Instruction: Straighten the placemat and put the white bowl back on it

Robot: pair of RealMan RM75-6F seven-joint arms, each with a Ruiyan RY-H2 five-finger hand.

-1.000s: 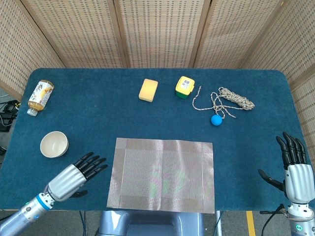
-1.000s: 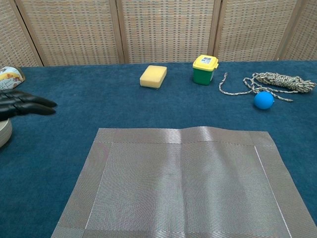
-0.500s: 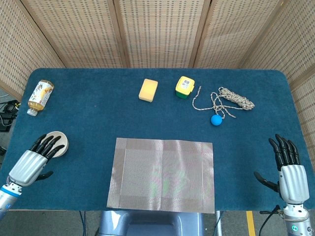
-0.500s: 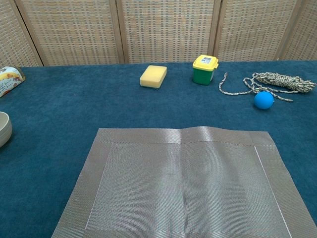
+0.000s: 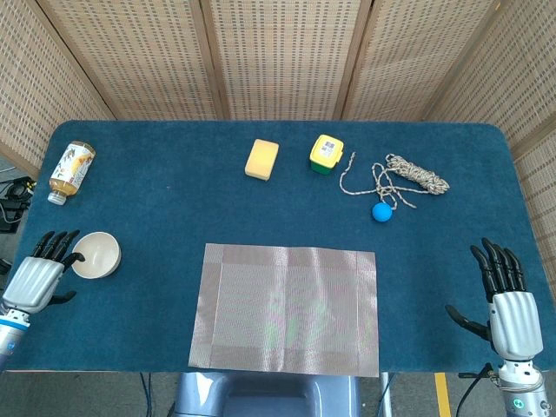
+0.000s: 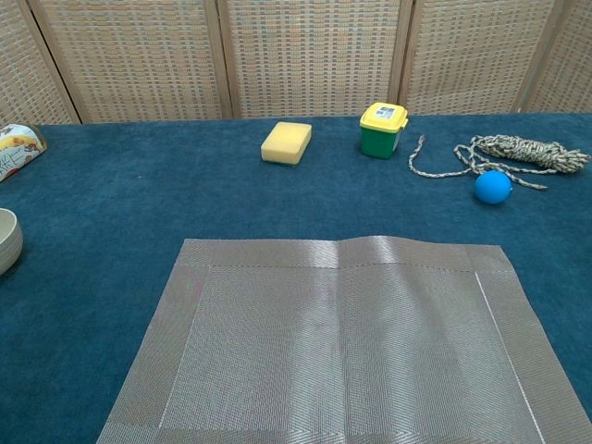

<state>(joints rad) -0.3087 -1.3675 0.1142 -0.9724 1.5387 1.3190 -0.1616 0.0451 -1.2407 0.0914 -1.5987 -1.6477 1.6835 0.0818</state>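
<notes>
Grey woven placemat (image 5: 285, 311) lay square to the near edge of the blue tabletop (image 5: 174, 208) in the head view, a faint crease down its middle. To its left, well apart from it, the white bowl (image 5: 96, 254) stood upright off the mat. The left hand (image 5: 36, 274) sat just beside the bowl's left rim, fingers spread and holding nothing; whether a fingertip touched the rim could not be told. The right hand (image 5: 508, 300) hung still well above the table near the right edge, fingers extended and apart, empty. Farther back were a bottle (image 5: 70, 170) on its side, a yellow sponge (image 5: 261, 159), a yellow-lidded tub (image 5: 326, 154), a coiled rope (image 5: 401, 178) and a blue ball (image 5: 381, 211).

Seen from the chest view, the placemat (image 6: 338, 342) filled the foreground, and only the bowl's (image 6: 7, 239) edge showed at far left; neither hand appeared.
</notes>
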